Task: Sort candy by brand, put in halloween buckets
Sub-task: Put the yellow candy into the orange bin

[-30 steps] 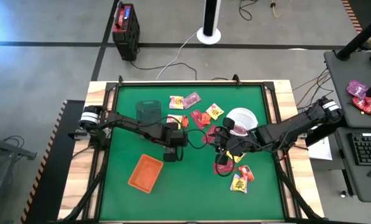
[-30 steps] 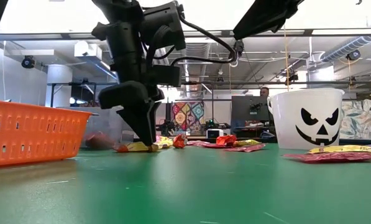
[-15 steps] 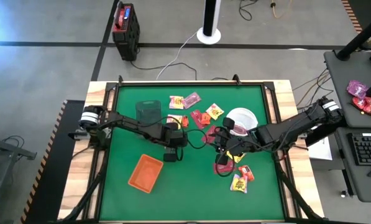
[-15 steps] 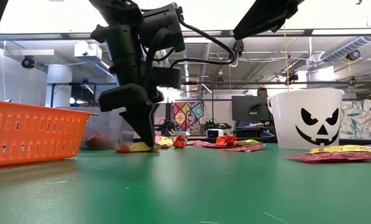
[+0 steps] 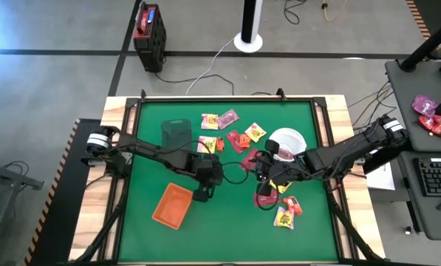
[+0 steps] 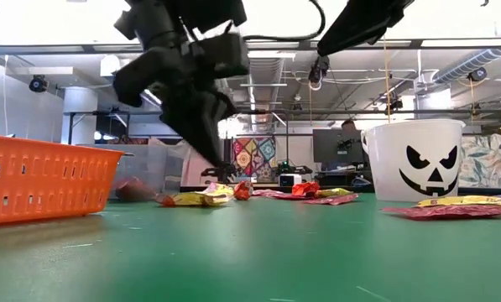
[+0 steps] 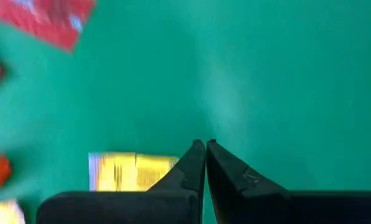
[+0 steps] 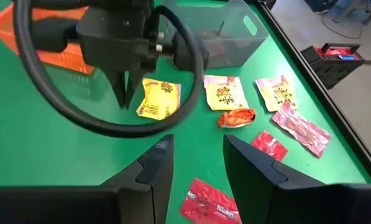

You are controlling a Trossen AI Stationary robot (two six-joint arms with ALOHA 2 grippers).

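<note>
My left gripper (image 5: 200, 195) is shut and empty, tipped, a little above the green mat (image 6: 220, 173), (image 7: 205, 145). A yellow wrapper (image 8: 159, 98) lies flat on the mat right beside it. My right gripper (image 8: 197, 167) is open and hovers over a red candy (image 8: 212, 203) near the white pumpkin-face bucket (image 5: 287, 140). The orange tray (image 5: 173, 205) sits near the left gripper. The dark translucent tub (image 5: 176, 133) stands farther back. More candies (image 5: 228, 117) lie scattered between the tub and the bucket.
Several wrappers (image 5: 286, 213) lie near the right arm on the table's near right side. The red-and-black box (image 5: 149, 28) stands on the floor beyond the table. Bare mat (image 5: 227, 236) stretches along the near edge. A person (image 6: 348, 127) shows in the room behind.
My left gripper has risen off the yellow wrapper, tipped over at a slant and drifted a little toward the near edge. The wrapper has stayed on the mat. My right arm has kept still.
</note>
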